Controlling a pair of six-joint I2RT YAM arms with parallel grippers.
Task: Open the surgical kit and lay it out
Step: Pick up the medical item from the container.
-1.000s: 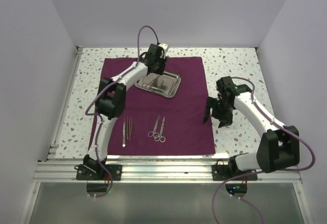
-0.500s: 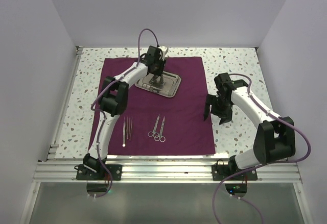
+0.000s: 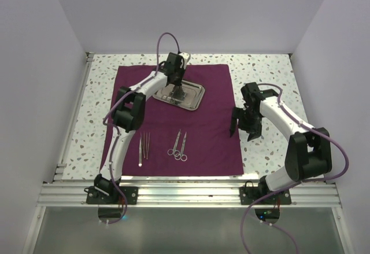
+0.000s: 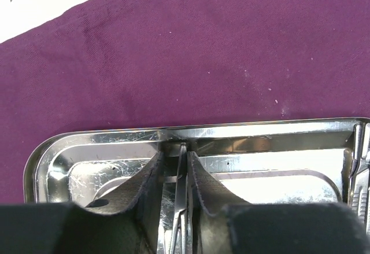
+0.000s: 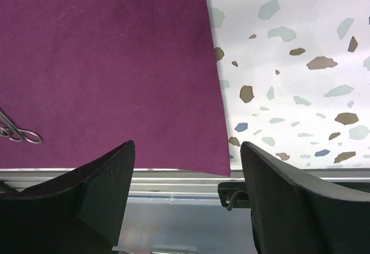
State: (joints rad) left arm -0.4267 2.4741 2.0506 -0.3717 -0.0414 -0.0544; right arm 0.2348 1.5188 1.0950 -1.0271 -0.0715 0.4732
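Now left pincer (image 4: 176, 157) around instrument (image 4: 181, 203) in tray (image 4: 266, 128)

Left wrist view: steel tray (image 4: 260, 131) cut off at bottom and right edges. Slim instrument (image 4: 181, 196) between jaws of left gripper (image 4: 175, 157), lower length out of picture, kind not tellable. Whether jaws press it or stand just off: cannot tell. Second instrument (image 4: 359, 167) at right edge, mostly cut off.
Right wrist view: ring handles (image 5: 23, 135) cut by left edge, blades out of picture.
Top view: tray contents too small to tell, partly under left gripper.
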